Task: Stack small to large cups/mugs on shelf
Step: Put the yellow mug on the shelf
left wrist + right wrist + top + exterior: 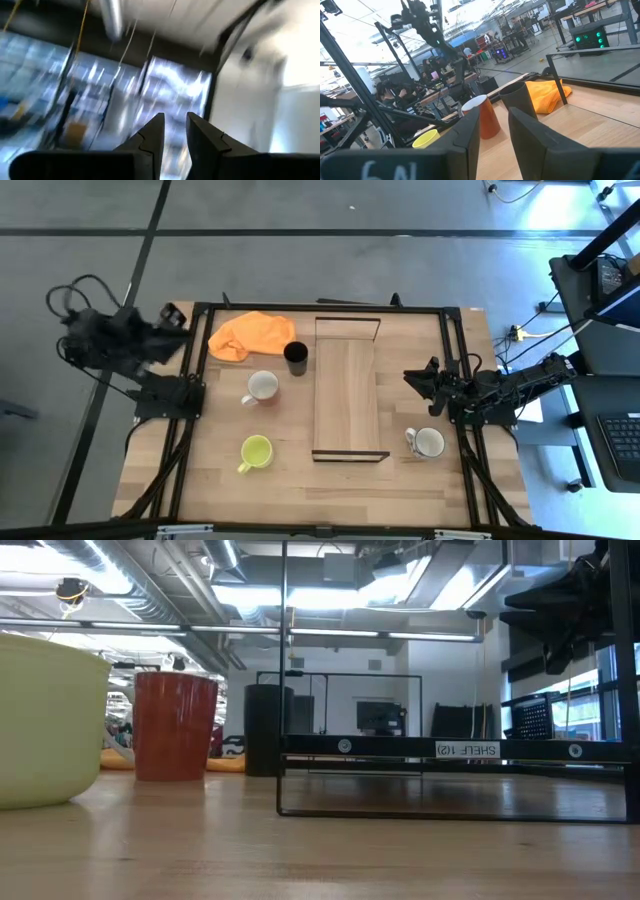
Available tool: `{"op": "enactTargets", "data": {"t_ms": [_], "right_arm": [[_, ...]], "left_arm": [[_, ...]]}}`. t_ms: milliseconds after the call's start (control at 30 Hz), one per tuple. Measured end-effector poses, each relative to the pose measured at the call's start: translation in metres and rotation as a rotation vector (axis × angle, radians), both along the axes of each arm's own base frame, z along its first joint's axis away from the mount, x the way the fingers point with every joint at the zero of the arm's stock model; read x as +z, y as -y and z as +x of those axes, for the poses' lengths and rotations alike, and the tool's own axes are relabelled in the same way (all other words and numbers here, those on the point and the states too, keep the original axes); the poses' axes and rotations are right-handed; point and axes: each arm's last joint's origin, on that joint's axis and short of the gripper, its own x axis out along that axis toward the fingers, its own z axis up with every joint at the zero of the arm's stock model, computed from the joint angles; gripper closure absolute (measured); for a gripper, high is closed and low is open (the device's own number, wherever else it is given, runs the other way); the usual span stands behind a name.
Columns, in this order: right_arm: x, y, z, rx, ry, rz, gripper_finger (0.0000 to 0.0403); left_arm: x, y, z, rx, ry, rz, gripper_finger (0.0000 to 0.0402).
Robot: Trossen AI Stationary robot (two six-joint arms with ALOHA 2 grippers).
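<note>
The light-wood shelf (pixel 347 395) lies flat on the middle of the table, nothing on it. Left of it stand the black cup (pixel 296 357), the white mug with the reddish-brown outside (pixel 262 387) and the yellow-green mug (pixel 256 452). The white mug (pixel 427 442) stands right of the shelf's near end. All rest upright on their bases. My left gripper (pixel 175 125) is off the table's far left corner (pixel 175 313), pointing up, fingers a little apart, empty. My right gripper (pixel 492 125) hangs at the table's right edge (pixel 410 378), facing the shelf, fingers a little apart, empty.
An orange cloth (pixel 250 335) lies crumpled at the far left, just behind the black cup. A dark metal frame (pixel 455 360) runs around the table. The low view shows the yellow-green mug (pixel 45 720) close up and the shelf's dark frame end (pixel 450 810).
</note>
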Motion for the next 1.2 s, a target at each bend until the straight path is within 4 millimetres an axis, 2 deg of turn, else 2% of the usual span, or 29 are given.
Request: {"op": "enactTargets", "data": {"t_ms": [167,333,433,567,800,1000,1200], "right_arm": [[0.000,0.000,0.000,0.000,0.000,0.000,0.0298],[0.000,0.000,0.000,0.000,0.000,0.000,0.0298],[0.000,0.000,0.000,0.000,0.000,0.000,0.0298],[0.000,0.000,0.000,0.000,0.000,0.000,0.0298],[0.000,0.000,0.000,0.000,0.000,0.000,0.0298],[0.000,0.000,0.000,0.000,0.000,0.000,0.0298],[0.000,0.000,0.000,0.000,0.000,0.000,0.0298]], "left_arm": [[0.019,0.006,0.020,-0.012,-0.363,0.062,0.0327],[0.008,0.012,0.039,-0.008,-0.706,0.097,0.0327],[-0.001,0.016,0.049,-0.012,-0.813,0.072,0.0327],[-0.011,0.023,0.060,-0.118,-0.913,-0.009,0.0327],[-0.017,0.027,0.074,-0.085,-0.961,-0.017,0.0327],[-0.025,0.032,0.083,-0.144,-1.072,-0.186,0.0327],[-0.051,0.037,0.082,-0.016,-1.410,-0.304,0.0327]]}}
